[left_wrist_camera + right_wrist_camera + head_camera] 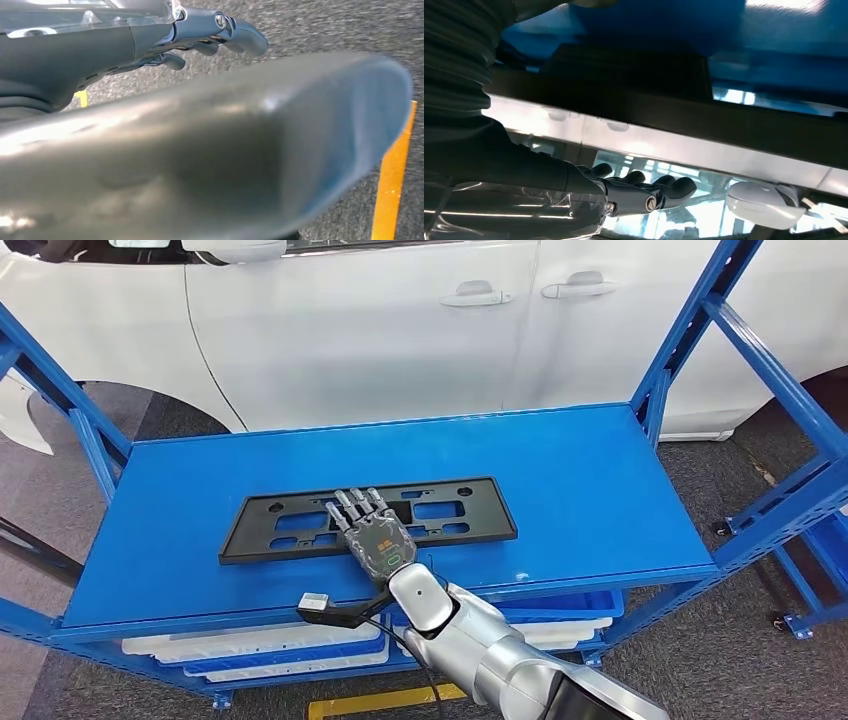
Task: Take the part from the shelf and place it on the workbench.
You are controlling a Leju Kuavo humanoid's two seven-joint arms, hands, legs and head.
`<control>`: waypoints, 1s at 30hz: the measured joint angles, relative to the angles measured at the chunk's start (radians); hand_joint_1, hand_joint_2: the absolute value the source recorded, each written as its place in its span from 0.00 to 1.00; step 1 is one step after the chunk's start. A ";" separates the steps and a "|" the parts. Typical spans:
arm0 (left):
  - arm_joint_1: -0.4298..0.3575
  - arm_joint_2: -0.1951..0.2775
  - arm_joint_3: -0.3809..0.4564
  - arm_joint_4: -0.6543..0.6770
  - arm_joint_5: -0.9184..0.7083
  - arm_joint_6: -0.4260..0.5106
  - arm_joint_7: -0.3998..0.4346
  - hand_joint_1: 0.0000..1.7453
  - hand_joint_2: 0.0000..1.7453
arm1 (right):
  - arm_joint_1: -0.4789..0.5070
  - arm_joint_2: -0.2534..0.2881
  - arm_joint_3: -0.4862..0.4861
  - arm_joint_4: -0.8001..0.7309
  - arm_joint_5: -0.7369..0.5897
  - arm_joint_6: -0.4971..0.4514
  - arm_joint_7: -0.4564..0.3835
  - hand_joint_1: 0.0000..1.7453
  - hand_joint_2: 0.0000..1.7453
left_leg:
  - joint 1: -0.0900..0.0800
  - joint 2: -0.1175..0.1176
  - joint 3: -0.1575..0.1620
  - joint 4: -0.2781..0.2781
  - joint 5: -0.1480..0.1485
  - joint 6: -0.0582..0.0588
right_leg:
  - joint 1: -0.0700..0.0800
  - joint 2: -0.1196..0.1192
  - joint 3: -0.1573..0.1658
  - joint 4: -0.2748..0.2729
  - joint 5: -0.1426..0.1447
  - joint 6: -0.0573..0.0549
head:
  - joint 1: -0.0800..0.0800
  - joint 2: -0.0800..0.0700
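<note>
A white car (400,330) stands behind a blue shelf (600,490). At center frame lies a flat black part (460,520); the right hand (375,540) moves above its near edge, fingers straight and close together. The left hand (220,30) hangs over the floor, fingers curled, holding nothing.

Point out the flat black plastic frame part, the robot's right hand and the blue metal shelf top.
flat black plastic frame part (470,523), head view, on its right-hand bar.
right hand (375,540), head view, on the back of the hand, over the frame.
blue metal shelf top (590,480), head view, on bare surface right of the frame.
</note>
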 joint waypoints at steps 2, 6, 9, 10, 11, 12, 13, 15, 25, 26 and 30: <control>-0.003 0.002 0.000 0.000 -0.003 0.000 -0.002 0.00 0.00 | -0.017 -0.001 -0.001 0.023 -0.002 0.018 0.011 0.00 1.00 | -0.001 -0.001 0.055 -0.110 0.036 0.006 | 0.002 0.002 -0.002 0.011 -0.008 0.010 | 0.000 0.000; -0.005 0.005 0.000 0.000 -0.006 0.000 -0.009 0.00 0.00 | -0.041 -0.004 -0.002 0.056 -0.003 0.058 0.025 0.81 1.00 | -0.003 -0.003 0.071 -0.138 0.038 0.032 | 0.004 0.004 -0.002 0.017 -0.012 0.029 | 0.002 0.000; -0.006 0.006 0.000 0.000 -0.009 0.000 -0.014 0.00 0.00 | -0.046 -0.006 -0.002 0.072 0.000 0.088 0.029 1.00 1.00 | 0.000 -0.001 0.072 -0.146 0.044 0.048 | -0.001 0.004 -0.048 0.123 -0.078 0.046 | 0.008 0.000; -0.006 0.006 0.000 0.000 -0.010 0.000 -0.015 0.00 0.00 | -0.045 -0.006 -0.002 0.077 0.001 0.092 0.029 1.00 1.00 | -0.001 -0.001 0.070 -0.146 0.044 0.051 | -0.002 0.003 -0.083 0.194 -0.112 0.050 | 0.009 0.000; -0.005 0.007 0.000 0.000 -0.011 0.000 -0.017 0.00 0.00 | -0.044 -0.006 -0.002 0.082 0.002 0.095 0.029 1.00 1.00 | -0.001 -0.001 0.069 -0.146 0.045 0.052 | -0.003 0.003 -0.115 0.260 -0.138 0.052 | 0.010 0.000; -0.005 0.007 0.000 0.000 -0.012 0.000 -0.018 0.00 0.00 | -0.042 -0.007 -0.002 0.085 0.002 0.096 0.028 1.00 1.00 | -0.001 -0.001 0.068 -0.145 0.045 0.052 | -0.004 0.003 -0.136 0.301 -0.148 0.052 | 0.010 0.000; -0.005 0.007 0.000 0.000 -0.013 0.001 -0.019 0.00 0.00 | -0.041 -0.007 -0.002 0.088 0.003 0.096 0.026 1.00 1.00 | -0.002 -0.001 0.067 -0.145 0.045 0.052 | -0.004 0.003 -0.138 0.304 -0.138 0.051 | 0.010 0.000; -0.005 0.008 0.000 0.000 -0.013 0.001 -0.021 0.00 0.00 | -0.040 -0.006 -0.002 0.092 0.003 0.098 0.023 1.00 1.00 | -0.003 -0.001 0.069 -0.145 0.046 0.051 | -0.002 0.003 -0.083 0.196 -0.075 0.041 | 0.010 0.000; -0.007 0.010 0.000 0.000 -0.015 0.009 -0.059 0.00 0.25 | -0.042 0.002 -0.011 0.097 0.001 0.097 0.014 1.00 1.00 | -0.005 -0.002 0.004 -0.005 -0.036 0.009 | 0.000 -0.003 0.017 -0.021 0.006 -0.002 | 0.006 0.000; -0.006 0.011 0.000 0.000 -0.018 0.012 -0.073 0.00 0.50 | -0.040 0.002 -0.013 0.097 0.001 0.094 0.013 1.00 1.00 | -0.004 -0.002 -0.027 0.063 -0.065 0.006 | 0.000 -0.004 0.016 -0.021 0.006 -0.003 | 0.005 0.000; -0.002 0.012 0.000 0.000 -0.023 0.031 -0.142 0.00 1.00 | -0.038 0.002 -0.039 0.099 -0.020 0.053 -0.009 1.00 1.00 | 0.000 -0.001 -0.017 0.040 -0.013 -0.001 | 0.000 -0.003 0.016 -0.012 0.000 0.000 | 0.005 0.000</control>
